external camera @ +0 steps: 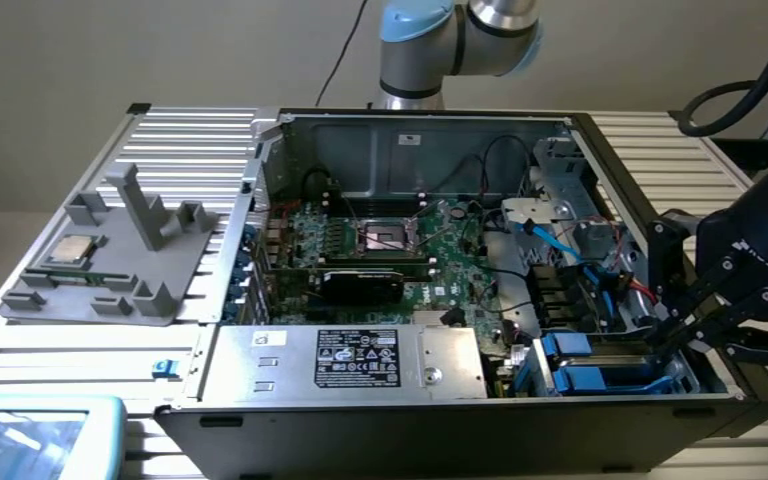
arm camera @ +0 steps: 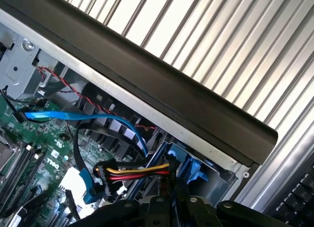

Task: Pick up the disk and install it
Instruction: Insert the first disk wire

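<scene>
The disk (external camera: 595, 379) lies in its bright blue carrier in the drive bay at the front corner of the open computer case (external camera: 424, 425), on the exterior view's right. In the wrist view the blue carrier (arm camera: 192, 169) sits just under the case's black side wall. My gripper (external camera: 660, 338) reaches down into that bay from the exterior view's right, its thin black fingers together just above the blue frame. The wrist view has the gripper (arm camera: 167, 201) at the picture's edge, shut, with a yellow, red and black power cable (arm camera: 140, 171) running up to it. Whether the fingers pinch the carrier is hidden.
A grey labelled power-supply box (external camera: 344, 360) fills the case's front, the green motherboard (external camera: 398, 250) lies behind. Blue data cables (arm camera: 83, 118) cross near the bay. A grey fixture (external camera: 117, 262) with a silver chip (external camera: 75, 250) stands on the exterior view's left. The black case wall (arm camera: 171, 99) borders the bay.
</scene>
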